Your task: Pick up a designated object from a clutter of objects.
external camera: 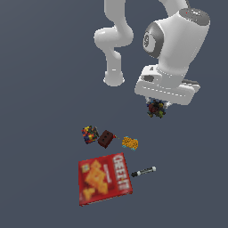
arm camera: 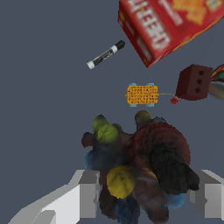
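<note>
**A:** How is the white Panda arm posed?

**B:** It rises from its round base at the far side of the flat grey floor, bends at the elbow, and swings towards the exterior view's right. The wrist is turned so the hand faces straight down, above the ground and apart from the rest of the clutter.

**A:** And the fingers?

**B:** They are pinching the small dark lumpy clump with red, green and yellow flecks. In the wrist view a grey pad sits against each side of the clump, which fills the gap between them. In the exterior view the clump hangs just under the hand, and it appears to be off the floor.

**A:** Where are the other things?

**B:** All lie on the floor, nearer the camera than the hand. The big red Cheez-It box lies flat. Just beside it, towards the exterior view's right, is the thin black-and-white marker. Beyond the box runs a row: the dark cube with coloured patches, the small brown block close beside it, then the orange-yellow dotted piece. A tiny red bit lies between block and dotted piece.
</note>
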Controlling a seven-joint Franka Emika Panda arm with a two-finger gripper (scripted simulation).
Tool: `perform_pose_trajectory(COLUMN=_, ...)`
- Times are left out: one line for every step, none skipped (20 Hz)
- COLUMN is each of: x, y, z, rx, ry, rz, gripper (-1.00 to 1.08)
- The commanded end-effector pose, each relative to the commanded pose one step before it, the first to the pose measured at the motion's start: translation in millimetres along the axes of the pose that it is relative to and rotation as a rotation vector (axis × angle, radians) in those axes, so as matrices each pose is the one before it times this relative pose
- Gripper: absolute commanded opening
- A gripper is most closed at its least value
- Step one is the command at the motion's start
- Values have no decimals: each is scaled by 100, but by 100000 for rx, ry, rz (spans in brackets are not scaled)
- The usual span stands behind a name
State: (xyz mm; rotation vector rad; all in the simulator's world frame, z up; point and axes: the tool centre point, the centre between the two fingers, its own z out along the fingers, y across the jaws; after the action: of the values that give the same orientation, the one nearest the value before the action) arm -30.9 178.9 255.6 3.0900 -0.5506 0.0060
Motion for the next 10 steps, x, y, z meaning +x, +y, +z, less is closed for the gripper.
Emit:
perform_pose_trajectory(x=-1754, y=-288, z=-2514, rx=24, ry=126, rz=-33, gripper=-100)
perform_pose_trajectory(x=-715, y=-121, z=-1027, rx=0, ry=0, rz=0, gripper=-100)
perform_pose_trajectory(x=-721, y=-162, z=-991, rx=-43, ry=-57, rz=-67, gripper=-100)
perform_pose_trajectory(x=-711, y=-125, z=-1027, rx=0, ry=0, rz=0, gripper=-100)
perform_pose_trajectory(x=-697, y=-125, z=-1008, rx=0, ry=0, rz=0, gripper=-100)
perform_pose_trajectory(x=-680, y=-125, z=-987, rx=0, ry=0, rz=0, gripper=-100)
perform_pose_trajectory(x=-663, y=-151, z=-936, rx=-7, ry=-73, rz=-65, gripper=-100)
perform_pose_trajectory(x=-646, y=-126, z=-944, rx=0, ry=0, rz=0, gripper=-100)
perform_pose_trajectory(x=-629, y=-127, z=-921, rx=0, ry=0, rz=0, gripper=-100)
perform_pose_trajectory(x=-603, y=-136, z=-879, rx=11, ry=-56, rz=-39, gripper=-100)
